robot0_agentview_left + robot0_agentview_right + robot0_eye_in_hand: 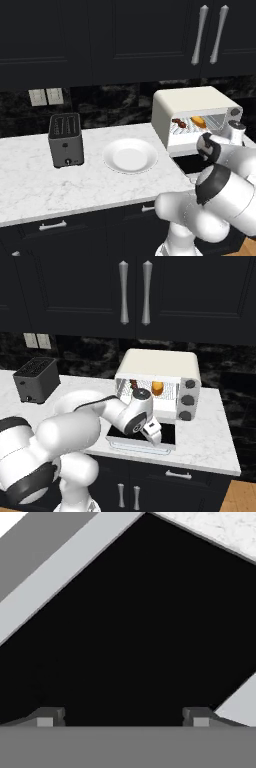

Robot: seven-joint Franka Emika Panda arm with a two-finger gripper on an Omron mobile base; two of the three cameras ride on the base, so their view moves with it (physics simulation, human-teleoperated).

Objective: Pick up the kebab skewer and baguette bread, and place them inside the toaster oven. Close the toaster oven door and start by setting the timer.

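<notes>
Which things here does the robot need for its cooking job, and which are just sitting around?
For the job:
- toaster oven
- toaster oven door, folded down open
- kebab skewer on the rack inside
- baguette bread on the rack inside
- gripper, jaws apart over the door

Just sitting around:
- slot toaster
- white plate
- wall switches

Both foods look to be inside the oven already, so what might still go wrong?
The toaster oven door lies flat open with the open gripper close above its dark glass; a poor hold on its edge might slip. The kebab skewer and baguette bread sit near the rack's front, so swinging the door shut could nudge them.
</notes>
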